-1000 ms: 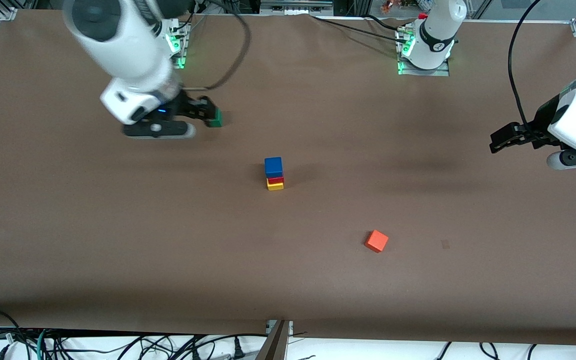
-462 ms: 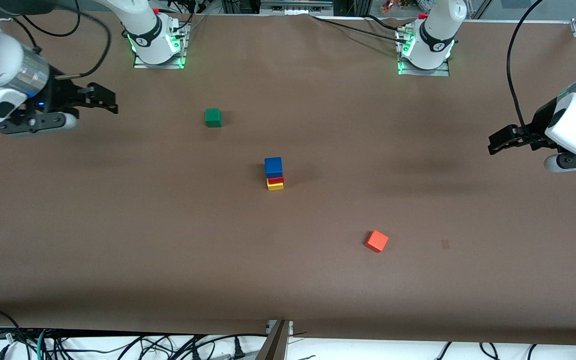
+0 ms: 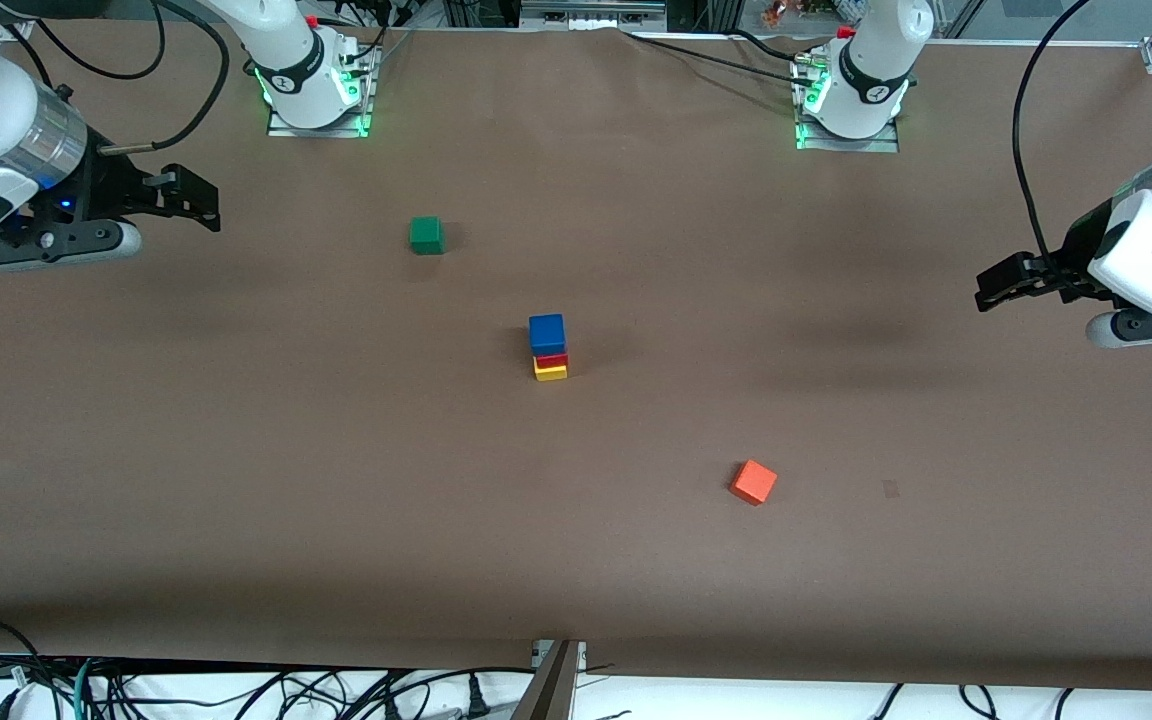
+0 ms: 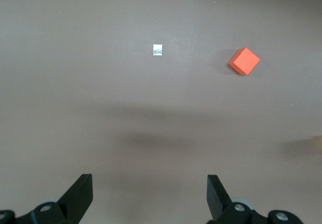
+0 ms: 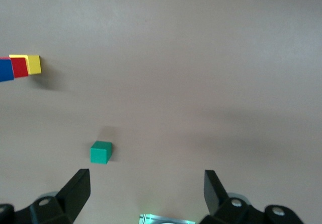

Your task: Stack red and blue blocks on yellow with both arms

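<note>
A stack stands mid-table: the blue block (image 3: pixel 547 333) on the red block (image 3: pixel 552 359) on the yellow cube (image 3: pixel 551 372). The right wrist view shows the same stack: blue (image 5: pixel 5 69), red (image 5: pixel 19 66), yellow (image 5: pixel 33 64). My right gripper (image 3: pixel 198 203) is open and empty, up over the table at the right arm's end; its own view shows the stack and the green cube. My left gripper (image 3: pixel 998 285) is open and empty, up over the left arm's end; its own view shows the orange cube and a small white mark.
A green cube (image 3: pixel 425 235) lies between the stack and the right arm's base (image 3: pixel 308 75); it also shows in the right wrist view (image 5: pixel 101 152). An orange cube (image 3: pixel 754 482) lies nearer the front camera than the stack, and shows in the left wrist view (image 4: pixel 244 61) near a small white mark (image 4: pixel 157 49).
My right gripper has swung from beside the green cube out to the right arm's end of the table, leaving the cube in place. My left gripper has barely moved. The stack is unchanged.
</note>
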Available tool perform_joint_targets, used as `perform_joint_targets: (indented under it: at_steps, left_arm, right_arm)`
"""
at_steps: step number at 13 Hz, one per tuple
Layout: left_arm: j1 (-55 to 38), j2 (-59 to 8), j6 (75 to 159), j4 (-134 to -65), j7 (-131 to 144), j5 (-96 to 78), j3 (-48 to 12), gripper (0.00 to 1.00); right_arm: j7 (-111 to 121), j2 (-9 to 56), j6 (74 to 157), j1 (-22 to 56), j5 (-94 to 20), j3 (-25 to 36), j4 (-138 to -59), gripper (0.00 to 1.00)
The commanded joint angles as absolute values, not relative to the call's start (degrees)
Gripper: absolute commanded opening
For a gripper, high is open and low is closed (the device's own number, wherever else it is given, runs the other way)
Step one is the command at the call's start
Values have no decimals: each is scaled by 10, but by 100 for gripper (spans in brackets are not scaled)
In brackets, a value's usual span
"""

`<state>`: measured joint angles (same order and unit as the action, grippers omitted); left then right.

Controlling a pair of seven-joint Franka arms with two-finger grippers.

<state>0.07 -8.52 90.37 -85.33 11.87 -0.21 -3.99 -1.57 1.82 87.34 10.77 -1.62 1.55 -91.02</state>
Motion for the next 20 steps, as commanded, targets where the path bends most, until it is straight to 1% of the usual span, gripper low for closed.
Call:
perform_joint_targets:
  at_steps: [1,20]
  left_arm:
    - [-2,-92,900,-837,108,7,-40,100]
    - [-1,-93,900,-837,108,7,-40,100]
  right_arm:
    - [-13,34,864,95,-8,4,-883,100]
    - [-16,40,867,97,10,8,-882,100]
